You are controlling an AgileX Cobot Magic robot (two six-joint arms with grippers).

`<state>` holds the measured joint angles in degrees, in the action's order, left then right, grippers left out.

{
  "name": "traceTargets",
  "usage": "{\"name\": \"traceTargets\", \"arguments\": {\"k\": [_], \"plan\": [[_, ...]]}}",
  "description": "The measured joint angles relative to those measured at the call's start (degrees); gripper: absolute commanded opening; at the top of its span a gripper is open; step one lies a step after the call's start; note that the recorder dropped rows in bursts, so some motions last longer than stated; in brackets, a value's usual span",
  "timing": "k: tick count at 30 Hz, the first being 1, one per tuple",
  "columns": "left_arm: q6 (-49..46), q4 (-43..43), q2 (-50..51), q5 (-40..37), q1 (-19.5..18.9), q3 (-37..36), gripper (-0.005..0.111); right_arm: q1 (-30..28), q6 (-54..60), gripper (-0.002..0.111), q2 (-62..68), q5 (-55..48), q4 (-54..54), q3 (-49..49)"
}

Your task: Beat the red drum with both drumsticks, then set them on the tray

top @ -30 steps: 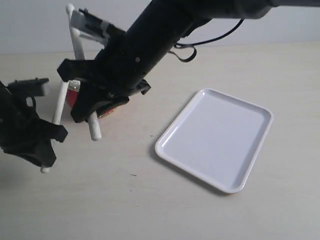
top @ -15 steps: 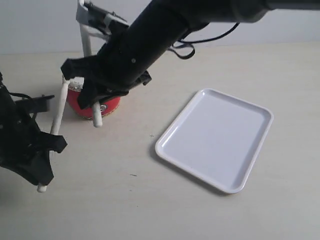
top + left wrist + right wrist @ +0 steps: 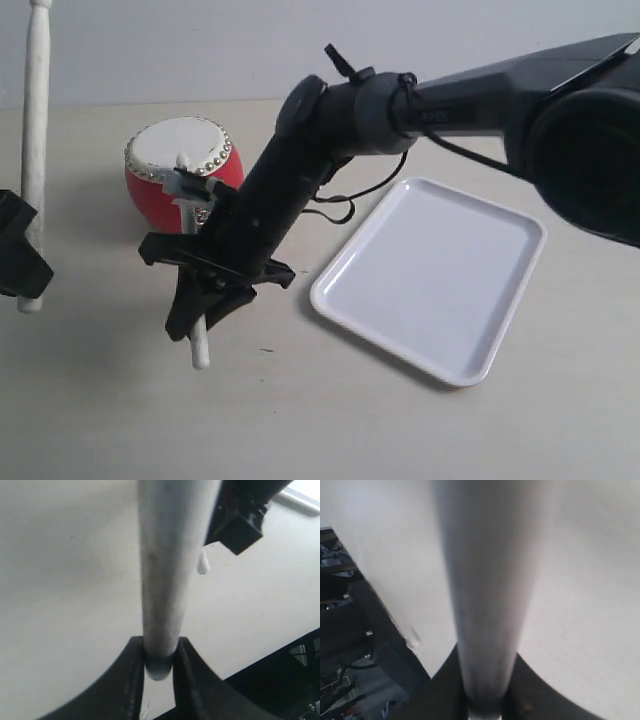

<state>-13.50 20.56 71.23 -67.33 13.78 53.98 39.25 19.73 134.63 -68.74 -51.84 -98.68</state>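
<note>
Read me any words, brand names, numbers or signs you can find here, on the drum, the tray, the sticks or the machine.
No readable text anywhere.
red drum: plain, no lettering.
tray: blank white.
drumsticks: bare.
black arms: no label shows.
Dark clutter at the right wrist view's edge: too blurred to read.

Two drumsticks (image 3: 35, 120) (image 3: 200, 345), one red drum (image 3: 160, 188), one tray (image 3: 430, 275)
</note>
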Motion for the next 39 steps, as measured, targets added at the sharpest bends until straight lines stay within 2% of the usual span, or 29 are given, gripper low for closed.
{"name": "traceTargets", "arguments": {"k": [6,10,16,23,32,39], "plan": [[0.1,-0.2,-2.6,0.5,0.0,-0.1,0.0,0.0,0.0,0.0,-11.3,-0.4,2.7,-0.5],[0.2,-0.2,-2.6,3.2,0.0,-1.4,0.0,-0.2,-0.6,0.0,-18.4,-0.7,8.2,-0.7],[0.2,0.4,-2.6,5.2,0.0,-4.8,0.0,-3.6,-3.7,0.0,-24.5,-1.0,17.1,1.6],[0.2,0.6,-2.7,6.1,0.0,-8.0,0.0,-11.4,-6.0,0.0,-30.0,-1.0,21.4,10.2],[-0.8,3.6,-2.7,6.6,0.0,-8.2,0.0,-22.6,-7.8,0.0,-32.1,-1.3,22.0,26.2],[-2.2,6.3,-2.7,6.6,0.0,-8.2,0.0,-26.5,-16.5,0.0,-32.2,10.3,21.5,35.2]]}}
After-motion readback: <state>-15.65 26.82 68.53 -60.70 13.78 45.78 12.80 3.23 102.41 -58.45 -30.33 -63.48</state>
